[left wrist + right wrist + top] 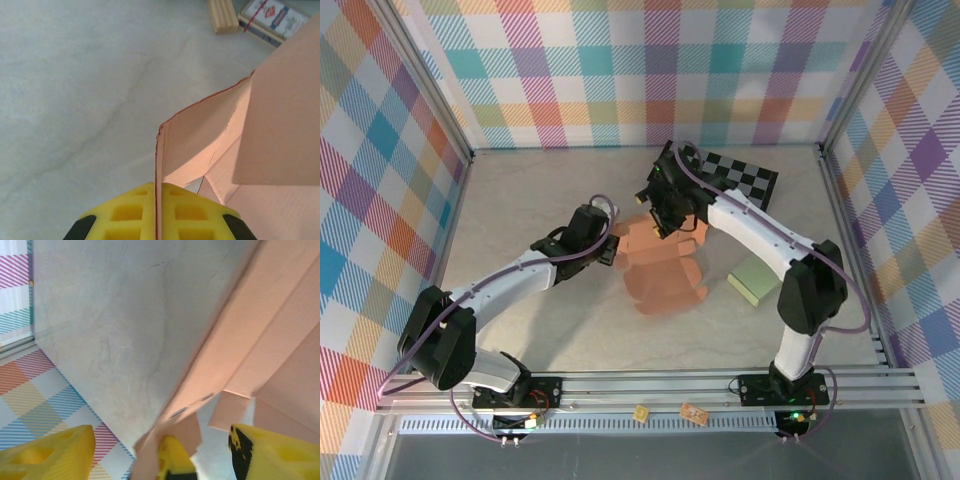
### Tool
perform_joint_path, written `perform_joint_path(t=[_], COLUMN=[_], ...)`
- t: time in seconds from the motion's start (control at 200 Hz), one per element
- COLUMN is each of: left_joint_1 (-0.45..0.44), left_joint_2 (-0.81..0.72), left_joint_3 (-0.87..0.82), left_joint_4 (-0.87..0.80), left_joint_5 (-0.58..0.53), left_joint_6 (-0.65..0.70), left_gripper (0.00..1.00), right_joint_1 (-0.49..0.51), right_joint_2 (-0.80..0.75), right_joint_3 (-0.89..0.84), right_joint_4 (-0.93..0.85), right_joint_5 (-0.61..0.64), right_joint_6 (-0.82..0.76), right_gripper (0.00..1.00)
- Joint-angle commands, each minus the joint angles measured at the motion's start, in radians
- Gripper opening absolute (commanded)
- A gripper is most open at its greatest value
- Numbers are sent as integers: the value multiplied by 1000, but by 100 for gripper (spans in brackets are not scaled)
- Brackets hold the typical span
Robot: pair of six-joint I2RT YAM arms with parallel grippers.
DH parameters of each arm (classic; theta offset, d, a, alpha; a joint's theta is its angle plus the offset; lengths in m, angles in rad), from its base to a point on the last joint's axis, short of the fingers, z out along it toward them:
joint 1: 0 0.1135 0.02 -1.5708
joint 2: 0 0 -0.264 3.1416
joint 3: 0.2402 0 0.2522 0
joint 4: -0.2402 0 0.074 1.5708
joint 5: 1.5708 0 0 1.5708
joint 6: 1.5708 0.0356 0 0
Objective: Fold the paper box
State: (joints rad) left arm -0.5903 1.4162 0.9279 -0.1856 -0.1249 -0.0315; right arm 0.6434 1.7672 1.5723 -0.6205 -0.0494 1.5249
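Left wrist view, left pincer clamping paper box flap, right pincer parted

The flat pink paper box lies in the middle of the grey stone-look table. The left gripper is at the box's left side and pinches a standing flap. The right gripper is at the box's far edge, its jaws apart. A green square pad lies to the right of the box, apart from it. A black-and-white checked board lies behind the box, near the back wall. A small wooden block lies just beside a printed card pack.
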Motion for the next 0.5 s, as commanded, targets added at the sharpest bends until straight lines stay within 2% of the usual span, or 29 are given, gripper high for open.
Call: perform_joint_path(t=[0.0,0.175,0.38,0.495], left_joint_1=[25,49,63,77], left_joint_2=[11,34,49,43], left_joint_3=[-8,-1,4,-2], left_joint_4=[112,126,115,119], left_joint_5=[73,112,130,135], left_joint_6=[54,65,74,66], left_gripper=[0,0,0,0], right_joint_1=[-10,-40,-56,-60], right_joint_2=[-51,-32,-30,-40], right_joint_3=[-117,-157,-149,-205], right_joint_4=[217,332,369,413], right_joint_5=[-44,-55,-29,-19], right_joint_6=[31,71,66,77], right_gripper=[72,70,67,55])
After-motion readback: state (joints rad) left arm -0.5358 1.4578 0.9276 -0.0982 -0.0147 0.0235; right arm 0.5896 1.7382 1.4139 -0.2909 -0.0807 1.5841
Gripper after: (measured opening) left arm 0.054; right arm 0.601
